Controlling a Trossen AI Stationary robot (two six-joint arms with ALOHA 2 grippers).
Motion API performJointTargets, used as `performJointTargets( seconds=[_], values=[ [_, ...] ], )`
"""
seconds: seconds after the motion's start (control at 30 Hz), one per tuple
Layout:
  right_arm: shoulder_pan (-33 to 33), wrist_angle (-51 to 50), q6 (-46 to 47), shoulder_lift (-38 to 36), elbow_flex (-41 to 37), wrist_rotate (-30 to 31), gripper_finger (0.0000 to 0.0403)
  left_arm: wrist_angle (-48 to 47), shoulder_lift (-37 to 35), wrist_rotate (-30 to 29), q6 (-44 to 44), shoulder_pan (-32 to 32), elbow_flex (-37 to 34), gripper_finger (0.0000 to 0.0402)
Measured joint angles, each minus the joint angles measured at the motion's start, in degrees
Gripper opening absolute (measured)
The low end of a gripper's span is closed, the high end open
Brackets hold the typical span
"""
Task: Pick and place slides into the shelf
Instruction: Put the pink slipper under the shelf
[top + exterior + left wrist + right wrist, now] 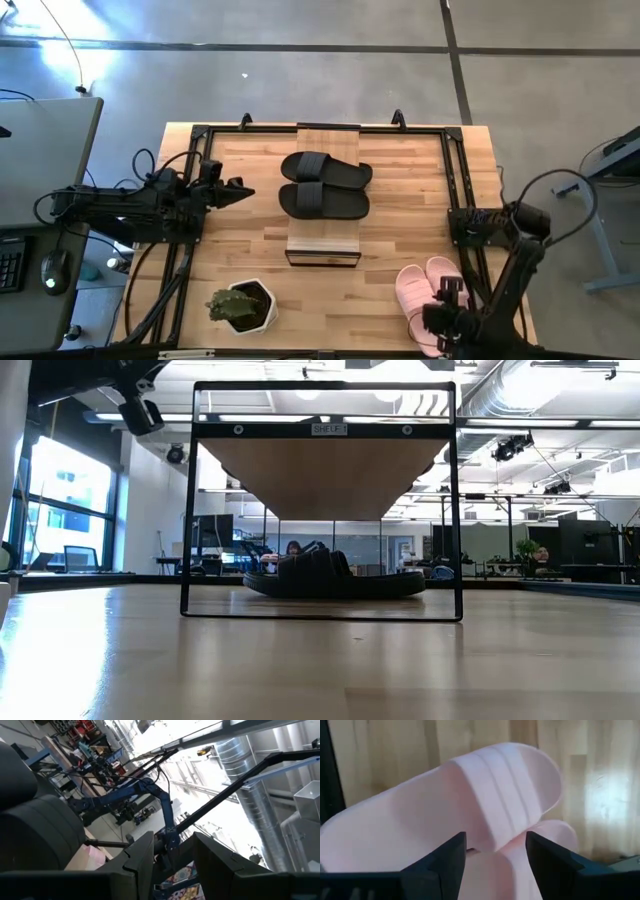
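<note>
The right gripper [495, 852], fingers spread and holding nothing, hangs over the leaning pink slides [485, 810]; an off-centre pinch might topple them.

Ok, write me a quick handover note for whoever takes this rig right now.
Right gripper: open, just above the pink slides at the table's near right corner, holding nothing.
Left gripper: open, empty, waiting left of the shelf.
Done: two black slides lie side by side on the shelf's top plank.
Left: pick up the pink pair, which lie overlapping, and place them in the shelf.
</note>
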Motion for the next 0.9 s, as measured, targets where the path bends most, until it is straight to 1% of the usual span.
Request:
performJointTargets(
  seconds=[0.1, 0.2, 0.53, 0.8, 0.9],
  values=[
    [0.6, 0.9, 1.5, 1.0, 0.0, 0.3, 0.0195, -0.5, 0.0, 0.1, 0.0, 0.0, 0.0, 0.0122],
    [0.8, 0.9, 1.0, 1.8, 0.0, 1.1, 0.0195, -1.0, 0.0, 0.1, 0.0, 0.0, 0.0, 0.0122],
    [0.3, 1.2, -4.5, 6.5, 0.0, 3.7, 0.0194, -1.0, 0.0, 0.1, -0.1, 0.0, 0.0, 0.0122],
    [-2.3, -0.2, -5.0, 11.5, 0.0, 4.3, 0.0194, -1.0, 0.0, 0.1, -0.1, 0.0, 0.0, 0.0122],
    [-3.7, -1.2, -3.9, 13.3, 0.0, 4.5, 0.0186, -1.0, 0.0, 0.1, -0.2, 0.0, 0.0, 0.0122]
  ],
)
